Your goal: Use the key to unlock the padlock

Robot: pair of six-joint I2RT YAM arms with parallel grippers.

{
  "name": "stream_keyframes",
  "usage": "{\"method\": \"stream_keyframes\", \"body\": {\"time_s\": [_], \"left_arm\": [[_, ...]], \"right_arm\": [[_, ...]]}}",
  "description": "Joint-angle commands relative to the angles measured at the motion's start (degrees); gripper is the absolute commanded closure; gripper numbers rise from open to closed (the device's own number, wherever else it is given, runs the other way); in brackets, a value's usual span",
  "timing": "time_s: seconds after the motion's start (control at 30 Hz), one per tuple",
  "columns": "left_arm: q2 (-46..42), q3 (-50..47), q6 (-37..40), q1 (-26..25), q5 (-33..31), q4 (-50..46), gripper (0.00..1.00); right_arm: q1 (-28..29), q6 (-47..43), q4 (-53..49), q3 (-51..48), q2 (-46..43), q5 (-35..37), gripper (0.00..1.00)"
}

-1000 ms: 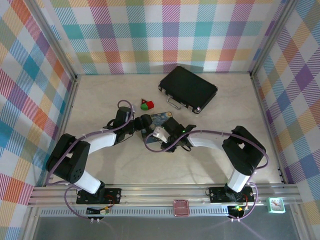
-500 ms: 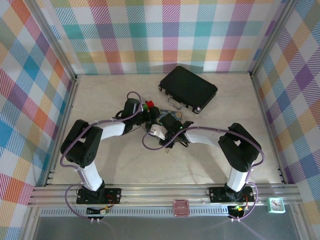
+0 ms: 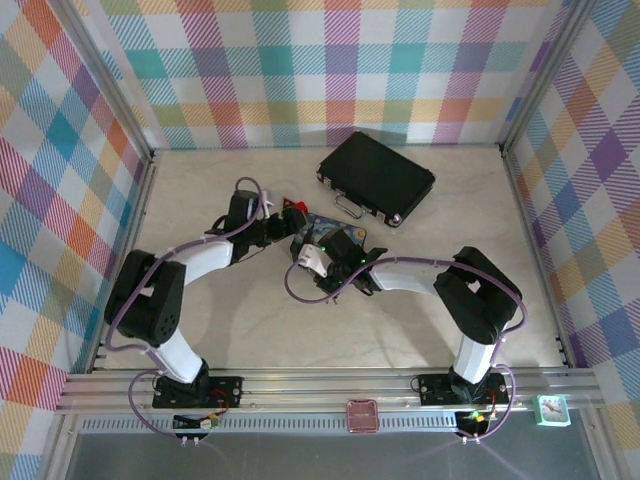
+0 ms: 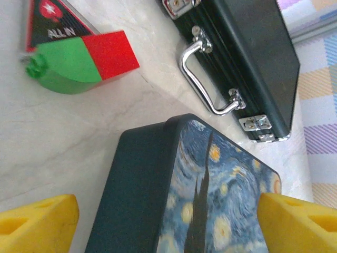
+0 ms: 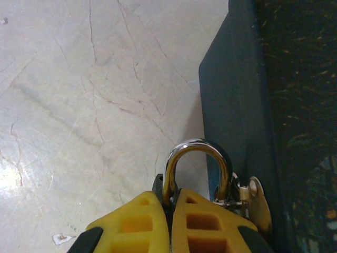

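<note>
Padlock is seen at lower centre of the right wrist view, hooked on a metal latch, just beside the dark side wall of a painted blue tin.

In the left wrist view, the left gripper is spread wide and nothing is held; its yellow fingertips sit in the two bottom corners, with the tin lying between them. A red-and-green block is placed at upper left and a black briefcase at upper right.

The left leg of the padlock's shackle is pinched between the closed yellow fingers of the right gripper, with the body hidden behind them, so only the silver shackle arch is left showing. The long axis is run from bottom to top of the frame, with the shackle pointed toward the top edge, parallel to the tin's wall. A small metal tab is seen touching the shackle's right leg.

The securing step is judged to be in hand. Next, the key would need to be fetched, likely by the free left gripper, and the keyhole end, now hidden behind the fingers, exposed.
</note>
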Motion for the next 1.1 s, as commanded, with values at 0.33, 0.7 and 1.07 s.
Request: {"method": "stream_keyframes", "body": {"time_s": [0.33,0.7,1.07], "left_arm": [[-15.64,-14.7,-9.65,0.49,3.05,2.47,0.26],[-14.1,-21.07,-18.13,-6.64,-3.8,13.91,0.51],[-6.38,-19.9,-20.03,-10.24,-5.45,19.34,0.61]], "right_arm": [[-1.07,-3.65,7.81,2.97,0.76,-5.59,1.0],[-1.45,-0.95,8.92,1.32,0.86,-6.53,1.0],[-1.4,0.04,10.74,0.14,1.12,-8.34,1.0]]}}
